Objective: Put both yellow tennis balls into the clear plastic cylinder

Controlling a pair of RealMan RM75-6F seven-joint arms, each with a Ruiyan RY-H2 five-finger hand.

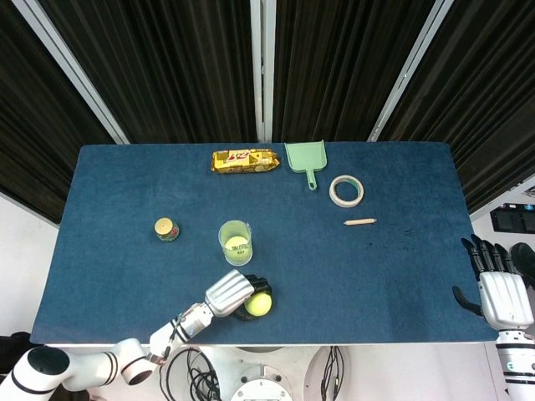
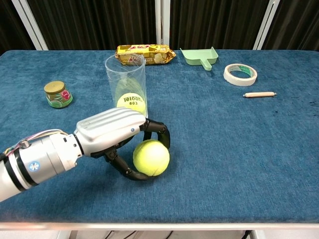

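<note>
A clear plastic cylinder (image 2: 125, 81) (image 1: 235, 240) stands upright on the blue table with one yellow tennis ball (image 2: 131, 102) (image 1: 237, 246) inside it. The second yellow tennis ball (image 2: 151, 157) (image 1: 258, 305) lies on the table just in front of the cylinder. My left hand (image 2: 115, 136) (image 1: 233, 292) grips this ball, fingers curled around its far side and thumb under its near side. My right hand (image 1: 499, 288) hovers over the table's right edge, fingers apart, holding nothing; the chest view does not show it.
A small yellow-lidded jar (image 2: 58, 94) sits left of the cylinder. Along the far edge lie a yellow snack pack (image 2: 145, 54) and a green dustpan (image 2: 201, 56); a tape roll (image 2: 239, 74) and a wooden peg (image 2: 259, 94) lie nearer, to the right.
</note>
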